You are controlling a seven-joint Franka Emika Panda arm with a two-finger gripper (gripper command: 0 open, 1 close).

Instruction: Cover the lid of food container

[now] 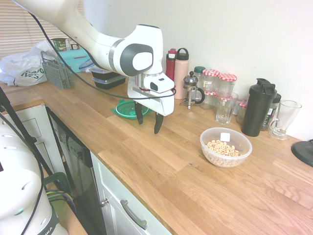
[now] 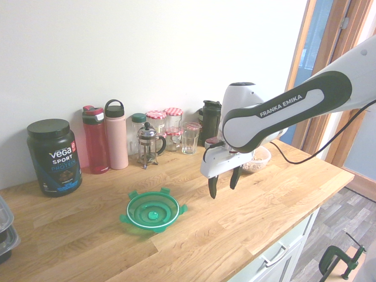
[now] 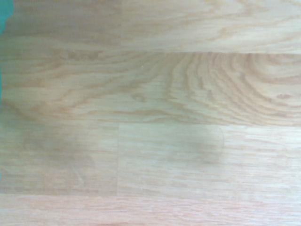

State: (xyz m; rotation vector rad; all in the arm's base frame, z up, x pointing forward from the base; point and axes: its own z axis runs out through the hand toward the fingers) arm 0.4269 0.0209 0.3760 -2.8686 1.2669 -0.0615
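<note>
Kitchen clutter ranged along the back of a wooden tabletop (image 1: 171,166).

By the white wall stand a red water bottle (image 2: 96,140) and, just beside it, a pink bottle with a black loop lid (image 2: 116,135), then a small French press (image 2: 147,144), clear jars with red-and-white checked lids (image 2: 165,126), a drinking glass (image 1: 226,107), a black shaker bottle (image 1: 257,107) and a handled glass mug (image 1: 284,119). A black tub of Vega Sport protein powder (image 2: 54,157) stands right next to the red bottle. Further along the wall sit stacked black meal-prep boxes (image 1: 107,77), a grey cutlery basket (image 1: 57,71) and a white plastic bag (image 1: 22,68). White cabinet drawers with a metal handle (image 1: 133,214) run under the tabletop.
</note>
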